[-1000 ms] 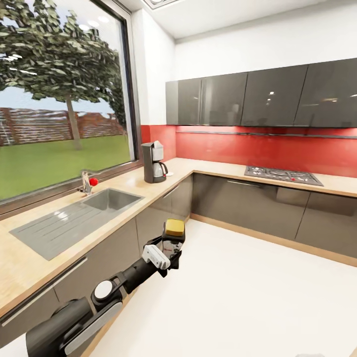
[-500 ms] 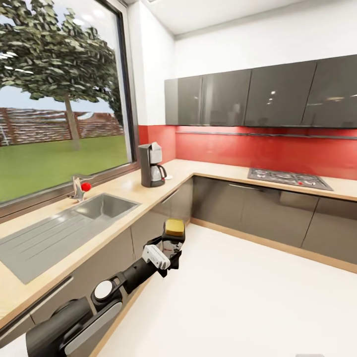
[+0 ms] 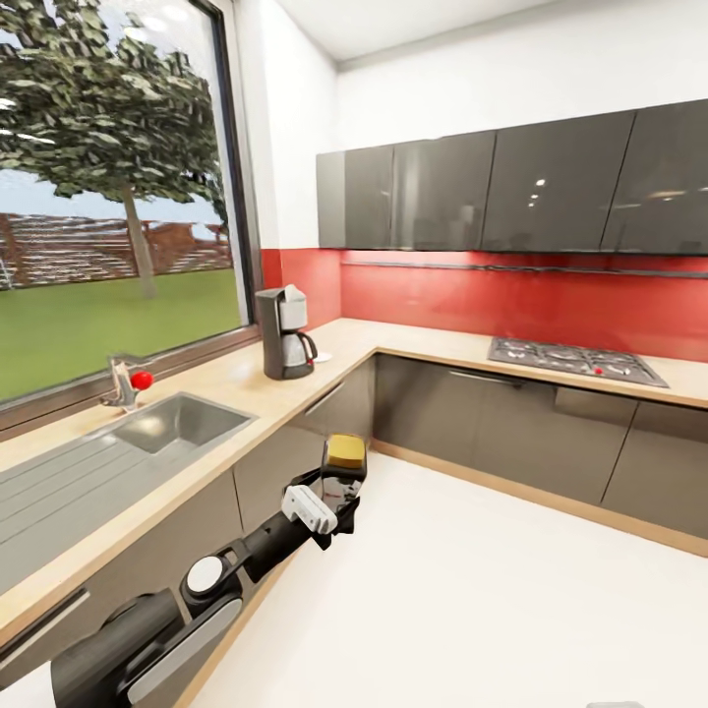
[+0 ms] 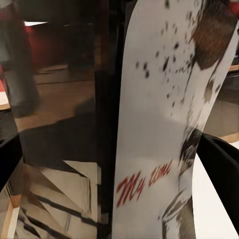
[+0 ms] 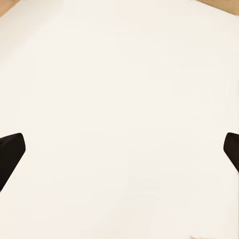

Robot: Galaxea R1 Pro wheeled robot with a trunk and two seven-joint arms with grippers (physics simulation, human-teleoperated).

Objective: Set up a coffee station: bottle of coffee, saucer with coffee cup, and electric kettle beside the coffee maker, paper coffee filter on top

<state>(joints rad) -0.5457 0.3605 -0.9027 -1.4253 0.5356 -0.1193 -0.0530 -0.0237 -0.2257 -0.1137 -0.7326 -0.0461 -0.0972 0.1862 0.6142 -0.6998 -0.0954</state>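
My left gripper [image 3: 342, 489] is shut on the bottle of coffee [image 3: 345, 452], a small container with a mustard-yellow top, held upright over the white floor in front of the cabinets. Close up in the left wrist view, the bottle's label [image 4: 159, 124] reads "My time". The coffee maker [image 3: 283, 332], black with a white-silver housing and glass carafe, stands on the kitchen countertop [image 3: 246, 388] near the corner by the window. A small white flat thing [image 3: 322, 357] lies just right of it. My right gripper [image 5: 119, 152] is open above bare white floor, its dark fingertips [image 5: 10, 152] far apart.
A steel sink [image 3: 172, 421] with a tap and red knob [image 3: 141, 379] is set in the left run of counter. A gas hob [image 3: 573, 360] sits on the back run under dark wall cabinets [image 3: 511, 192]. White floor [image 3: 472, 590] stretches ahead and right.
The whole head view has shifted: the sink and coffee maker slide left in the picture and look nearer, so the camera has moved. My left arm keeps the bottle in the same pose.
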